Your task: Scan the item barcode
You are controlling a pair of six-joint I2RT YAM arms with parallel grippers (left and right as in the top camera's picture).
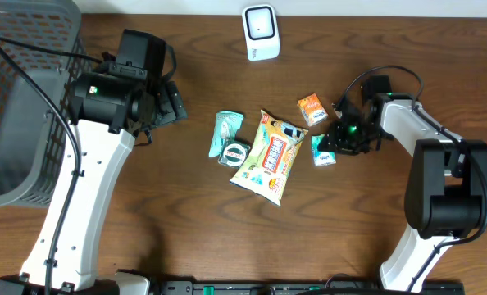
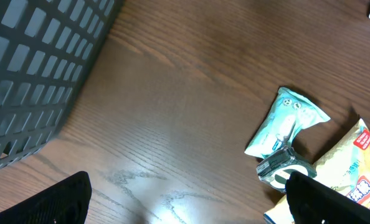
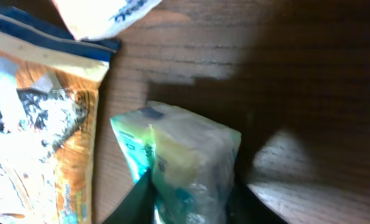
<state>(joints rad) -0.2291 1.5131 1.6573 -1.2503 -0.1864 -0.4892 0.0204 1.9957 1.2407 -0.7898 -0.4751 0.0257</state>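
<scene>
We see a small teal packet [image 1: 324,152] lying right of centre on a brown wooden table [image 1: 186,213], its long axis running roughly top to bottom. The right gripper [image 1: 332,147] pinches its sides. The left gripper [image 1: 176,105] stands wide apart beside a grey basket [image 1: 14,123].

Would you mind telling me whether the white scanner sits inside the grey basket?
No, the white scanner stands on the wooden table at its far edge, well apart from the grey basket on the left.

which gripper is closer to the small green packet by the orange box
Right. The right gripper straddles the green packet; left gripper hangs far off by the basket.
</scene>
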